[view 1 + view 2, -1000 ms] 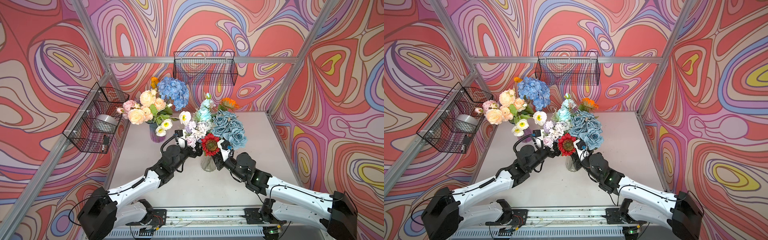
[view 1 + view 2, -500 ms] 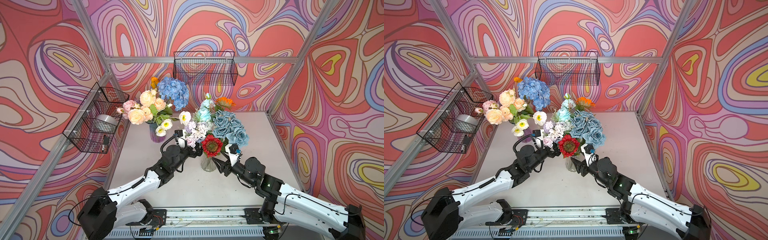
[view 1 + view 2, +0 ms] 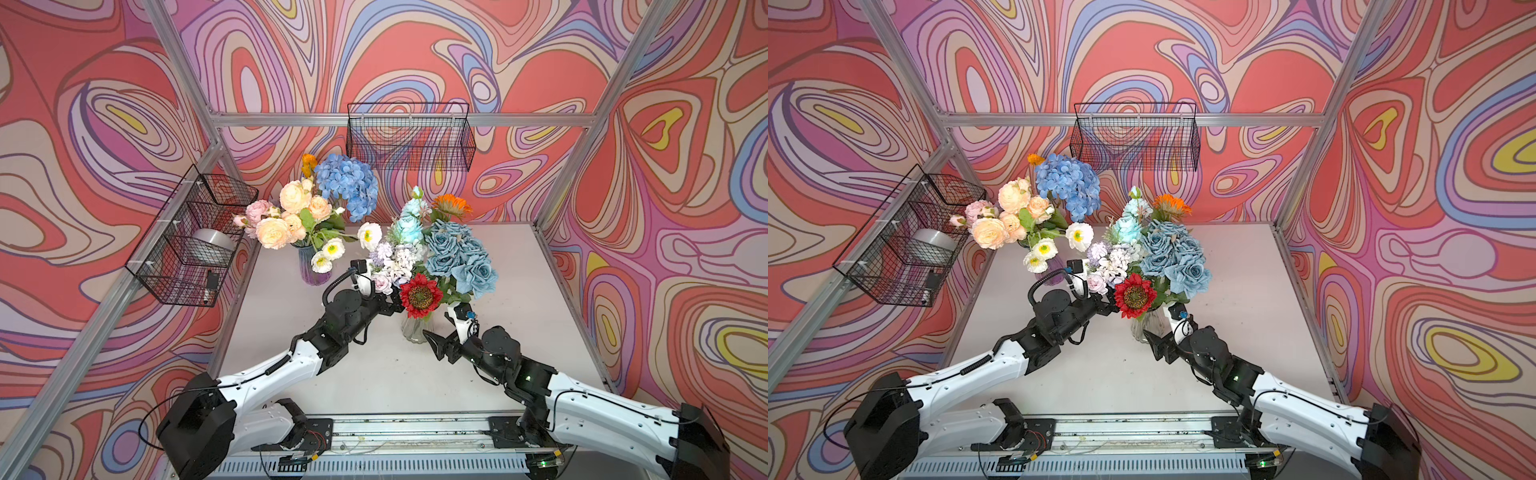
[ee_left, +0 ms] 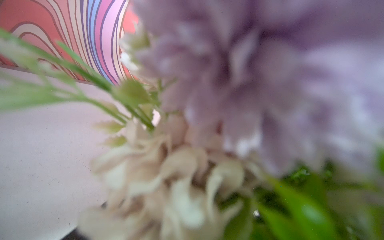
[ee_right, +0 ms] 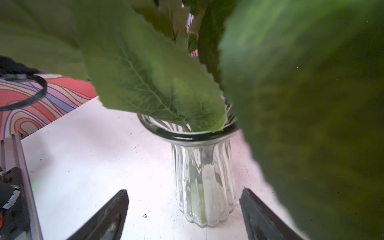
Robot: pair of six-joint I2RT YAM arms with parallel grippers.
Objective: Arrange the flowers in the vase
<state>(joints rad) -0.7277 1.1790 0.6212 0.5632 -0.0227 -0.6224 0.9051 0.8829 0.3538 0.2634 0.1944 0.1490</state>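
Note:
A clear ribbed glass vase (image 3: 413,330) (image 5: 203,176) stands mid-table and holds flowers: a red sunflower (image 3: 419,296), teal roses (image 3: 457,253), a lilac-pink bunch (image 3: 395,259) and an orange bloom (image 3: 451,205). My right gripper (image 5: 184,193) is open just in front of the vase, one finger on each side, touching nothing; both top views show it (image 3: 436,343) low at the vase's front right. My left gripper (image 3: 386,305) sits under the lilac bunch, its jaws wide. Blurred lilac petals (image 4: 270,83) fill its wrist view.
At the back left, a purple vase (image 3: 311,270) holds peach roses (image 3: 274,230), a blue hydrangea (image 3: 347,187) and white poppies (image 3: 332,249). Wire baskets hang on the back wall (image 3: 409,137) and the left wall (image 3: 191,237). A metal rail (image 3: 415,432) runs along the front edge.
My right gripper has opened and drawn back and down from the sunflower's stem toward the front. The sunflower stays in the clear vase. The left arm has not moved.

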